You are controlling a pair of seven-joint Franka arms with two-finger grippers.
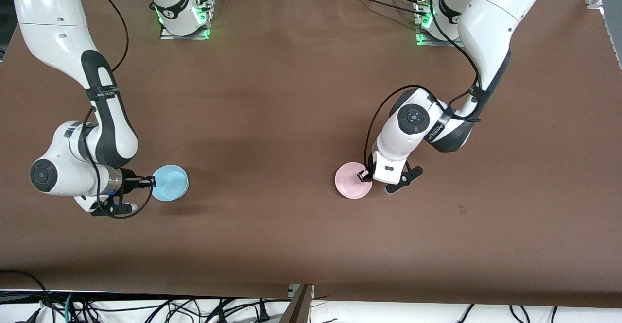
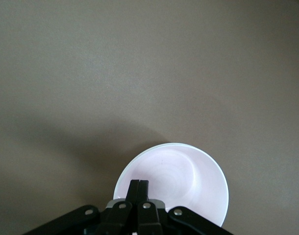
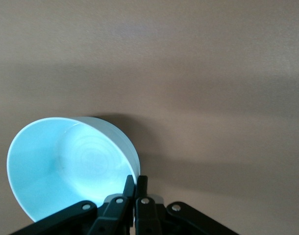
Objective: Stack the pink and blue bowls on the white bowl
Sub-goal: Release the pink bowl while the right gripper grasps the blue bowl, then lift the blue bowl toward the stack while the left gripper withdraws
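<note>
The light blue bowl (image 1: 170, 182) is near the right arm's end of the table. My right gripper (image 1: 151, 182) is shut on its rim and holds it tilted, a little above the table; the right wrist view shows the bowl (image 3: 66, 166) with the gripper (image 3: 136, 180) pinching its edge. The pale pink bowl (image 1: 351, 180) is toward the left arm's end. My left gripper (image 1: 363, 175) is shut on nothing, its fingertips together above the bowl (image 2: 184, 178), as the left wrist view shows (image 2: 139, 184). I cannot tell whether the bowl touches the table. The white bowl is out of view.
The brown table cover (image 1: 291, 94) spreads across the whole table. The two arm bases (image 1: 184, 17) (image 1: 437, 22) stand at the edge farthest from the front camera. Cables (image 1: 146, 308) lie below the nearest edge.
</note>
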